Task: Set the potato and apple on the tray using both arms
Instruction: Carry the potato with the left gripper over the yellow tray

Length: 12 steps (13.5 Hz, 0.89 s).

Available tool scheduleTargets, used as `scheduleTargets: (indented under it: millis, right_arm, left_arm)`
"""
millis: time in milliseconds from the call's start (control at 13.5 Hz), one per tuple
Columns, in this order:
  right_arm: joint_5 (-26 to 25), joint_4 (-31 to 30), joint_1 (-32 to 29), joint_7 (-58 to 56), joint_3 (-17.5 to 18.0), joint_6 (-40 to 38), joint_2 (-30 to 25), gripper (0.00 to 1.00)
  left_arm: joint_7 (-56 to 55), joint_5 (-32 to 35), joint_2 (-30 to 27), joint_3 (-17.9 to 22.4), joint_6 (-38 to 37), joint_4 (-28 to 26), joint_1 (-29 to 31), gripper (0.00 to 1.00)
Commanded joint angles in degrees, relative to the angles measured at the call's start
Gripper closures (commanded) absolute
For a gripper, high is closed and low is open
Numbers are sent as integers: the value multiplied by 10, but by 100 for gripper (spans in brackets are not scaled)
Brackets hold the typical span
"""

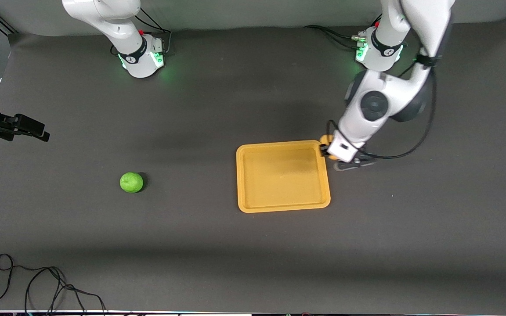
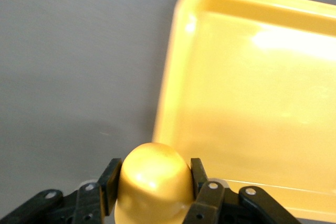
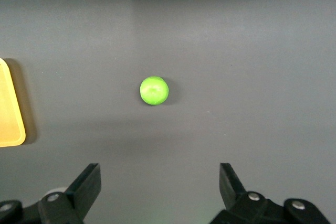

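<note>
The potato (image 2: 153,179) is a yellow-tan lump gripped between my left gripper's fingers (image 2: 110,182). In the front view only a sliver of the potato (image 1: 324,139) shows under the wrist. My left gripper (image 1: 327,148) is just outside the corner of the orange-yellow tray (image 1: 240,175) that is nearest the left arm's base. The tray's floor (image 2: 252,87) is bare. The green apple (image 1: 131,182) lies on the mat toward the right arm's end and shows in the right wrist view (image 3: 154,90). My right gripper (image 1: 33,129) is open and empty, up over the mat at that end (image 3: 160,182).
A black cable (image 1: 37,281) loops on the mat near the front edge at the right arm's end. The tray's corner (image 3: 10,114) shows at the edge of the right wrist view. Dark mat lies between the apple and the tray.
</note>
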Motion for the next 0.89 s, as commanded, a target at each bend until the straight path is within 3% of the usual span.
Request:
scheduleTargets:
  millis: [0,445,816]
  right_arm:
    - [2,10,-3,-14,-1,-4,-1,0]
    - [-4,6,-4,-14,-2,-4,-4,0]
    - [-4,9,-4,-13,-2,-6,-5,0]
  left_arm:
    - [-70,-23,53,4,37,36,-51,65]
    - [-92,-23,139,4,128,45,-74,65]
    - [-91,-23,145,4,129,61,-63,66]
